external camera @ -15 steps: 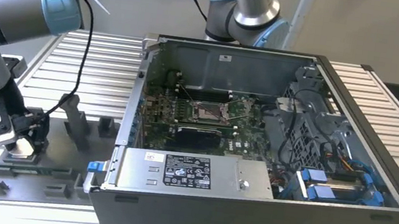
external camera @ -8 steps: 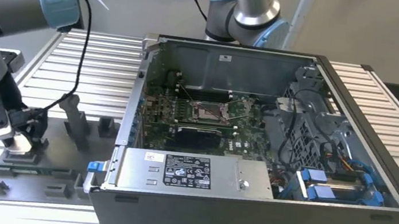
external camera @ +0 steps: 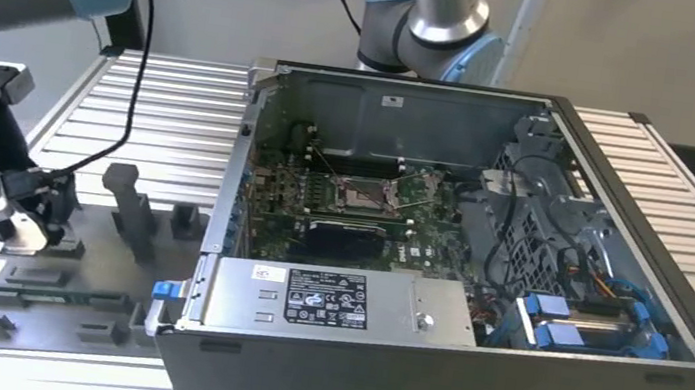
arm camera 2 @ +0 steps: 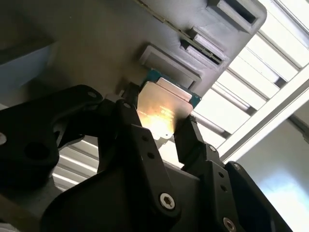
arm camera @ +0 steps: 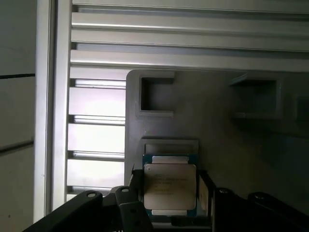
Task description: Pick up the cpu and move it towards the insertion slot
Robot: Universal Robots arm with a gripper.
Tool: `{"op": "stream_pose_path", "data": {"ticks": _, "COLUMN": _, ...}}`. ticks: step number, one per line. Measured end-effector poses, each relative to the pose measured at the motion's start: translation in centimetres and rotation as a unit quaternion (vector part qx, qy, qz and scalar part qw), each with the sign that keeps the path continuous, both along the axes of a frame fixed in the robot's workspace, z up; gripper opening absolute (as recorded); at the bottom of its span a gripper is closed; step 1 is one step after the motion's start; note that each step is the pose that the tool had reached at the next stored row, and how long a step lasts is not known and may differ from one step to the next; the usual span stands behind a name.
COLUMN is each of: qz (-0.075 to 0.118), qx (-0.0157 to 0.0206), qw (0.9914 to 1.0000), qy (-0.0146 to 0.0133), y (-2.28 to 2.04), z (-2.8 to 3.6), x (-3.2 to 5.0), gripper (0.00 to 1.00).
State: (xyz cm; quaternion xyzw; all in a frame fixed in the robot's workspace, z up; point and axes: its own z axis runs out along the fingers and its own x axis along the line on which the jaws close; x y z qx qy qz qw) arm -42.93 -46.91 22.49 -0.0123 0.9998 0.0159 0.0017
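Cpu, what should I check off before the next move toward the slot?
1. Hand closed on cpu: ok, fingers sit against two opposite edges in both wrist views.
2. Cpu lifted clear of fixture: cannot tell.
3. Cpu square in the grip: ok, it looks straight in the first wrist view.
4. Slot uncovered: ok, it lies open to sight in the exterior view.
5. Straight path to slot: not ok, the case wall stands between hand and slot.
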Motion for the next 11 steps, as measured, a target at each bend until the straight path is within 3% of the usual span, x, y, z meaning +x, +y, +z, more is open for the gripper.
{"op": "stream_pose_path", "data": {"ticks": 11, "qz": 0.000, "qx": 0.0000, "qw": 1.00000, "qy": 0.0000, "y": 0.01, "z": 5.01, "x": -0.02, "gripper": 0.00}}
